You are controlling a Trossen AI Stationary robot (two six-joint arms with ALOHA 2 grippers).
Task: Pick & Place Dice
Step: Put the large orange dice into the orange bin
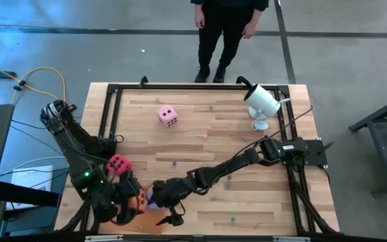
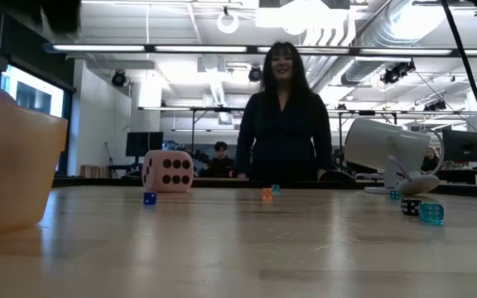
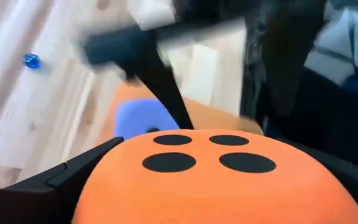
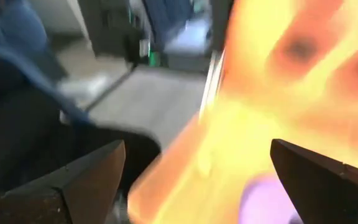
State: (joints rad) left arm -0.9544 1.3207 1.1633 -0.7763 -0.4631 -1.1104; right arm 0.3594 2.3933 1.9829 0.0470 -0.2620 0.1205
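The orange die (image 3: 216, 180) sits between the fingers of my left gripper (image 1: 132, 202), which is open wide over the near left of the table. Beyond it, the purple die (image 3: 143, 118) lies on the orange tray (image 3: 229, 119). My right gripper (image 1: 160, 208) reaches across from the right. It is open, with one finger (image 3: 163, 87) slanting down beside the purple die. The magenta die (image 1: 118, 163) rests beside my left arm. The light pink die (image 1: 167, 116) stands on the table toward the far edge. My left gripper has the orange die between its two open fingers (image 3: 73, 177), which lie against two opposite sides of the die (image 3: 107, 186). The fingers slant downward, and a pipped face of the die looks up at the wrist. I cannot tell whether the die is clear of the tray.
A white cylinder on a stand (image 1: 262, 102) occupies the far right corner. Several tiny dice are scattered over the table, one of them blue (image 2: 149, 198) and one teal (image 2: 431, 213). Black rails (image 1: 106, 114) frame the table. A person (image 1: 227, 33) stands beyond the far edge.
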